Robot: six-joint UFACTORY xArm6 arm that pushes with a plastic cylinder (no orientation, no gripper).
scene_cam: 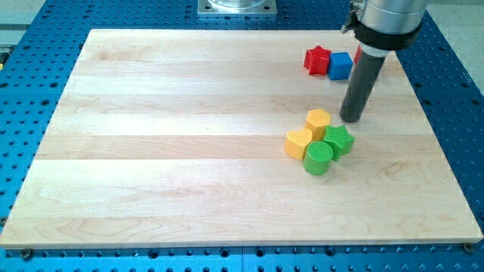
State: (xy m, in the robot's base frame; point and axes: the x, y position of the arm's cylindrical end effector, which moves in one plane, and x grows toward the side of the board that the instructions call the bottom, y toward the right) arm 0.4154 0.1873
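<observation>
Right now my tip [352,119] rests on the pale wooden board [189,151], in the board's right half, at the end of a straight dark rod that rises to a black collar and a grey metal housing at the view's top. I carry no jaws at all, only this rod, so nothing is clasped or let go.

Nearest to my tip is a tight cluster of four blocks just down and to the view's left of it. The yellow hexagonal block [318,121] sits closest, a short way to the left of the tip and apart from it. Below it and further left lies the yellow heart-shaped block [299,142]. The green star-shaped block [339,140] lies almost straight beneath my tip toward the view's bottom, and the green cylinder [318,158] stands lowest of the four, its ribbed round top plainly showing. These four press against one another.

Up toward the view's top, to the left of my rod, a red star-shaped block [317,60] touches a blue cube [340,66]. A sliver of another red block [357,54] shows just beside the cube, mostly hidden behind the rod, so I cannot tell its shape.

Around the board runs a blue perforated table [30,45].
</observation>
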